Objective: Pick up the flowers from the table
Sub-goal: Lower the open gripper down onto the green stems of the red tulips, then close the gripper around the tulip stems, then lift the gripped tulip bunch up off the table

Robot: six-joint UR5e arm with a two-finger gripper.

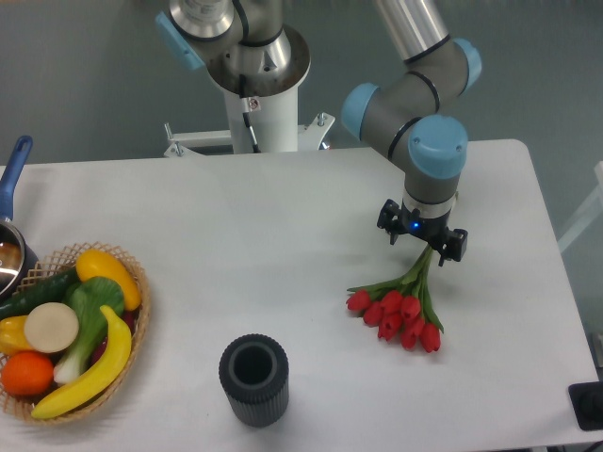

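Note:
The flowers (396, 313), a bunch of red tulip buds with green stems and leaves, are at the right of the white table (264, 245). The buds point toward the front and look to rest on or just above the tabletop. My gripper (424, 250) is straight above the stem end and is open. The fingertips are mostly hidden by the gripper body and the leaves.
A dark grey ribbed cylinder vase (253, 379) stands at the front centre. A round wicker basket (71, 330) with a banana, an orange and a leafy vegetable sits at the front left. A pot with a blue handle (11, 202) is at the left edge.

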